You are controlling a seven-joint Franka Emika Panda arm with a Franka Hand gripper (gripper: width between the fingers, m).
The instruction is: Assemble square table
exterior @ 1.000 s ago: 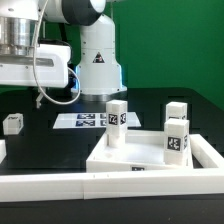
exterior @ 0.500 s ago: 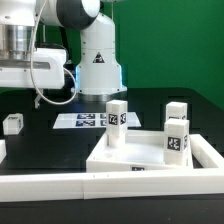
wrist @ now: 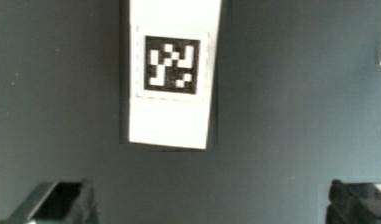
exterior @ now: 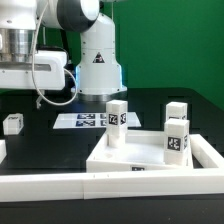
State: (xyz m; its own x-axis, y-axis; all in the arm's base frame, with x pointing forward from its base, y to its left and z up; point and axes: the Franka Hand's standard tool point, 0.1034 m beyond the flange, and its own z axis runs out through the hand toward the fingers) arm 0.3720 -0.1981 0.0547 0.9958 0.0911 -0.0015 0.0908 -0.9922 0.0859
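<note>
My tool [wrist: 212, 203] hangs wide open and empty above the dark counter [wrist: 293, 80], its two fingertips [wrist: 62, 202] showing in the wrist view, a loose white leg [wrist: 176, 72] lying flat just ahead of them, apart, its long axis pointing away from the tool. In the exterior view, the square top [exterior: 150, 155] sits well off toward the right, with three legs [exterior: 118, 124] upright on it, the rails [exterior: 60, 183] around it, the marker board [exterior: 82, 120] behind; nothing appears to block a descent.

The marker board [exterior: 92, 120] lies flat on the black table [exterior: 40, 145]. White rails [exterior: 215, 158] run around the table's 5 o'clock corner.
</note>
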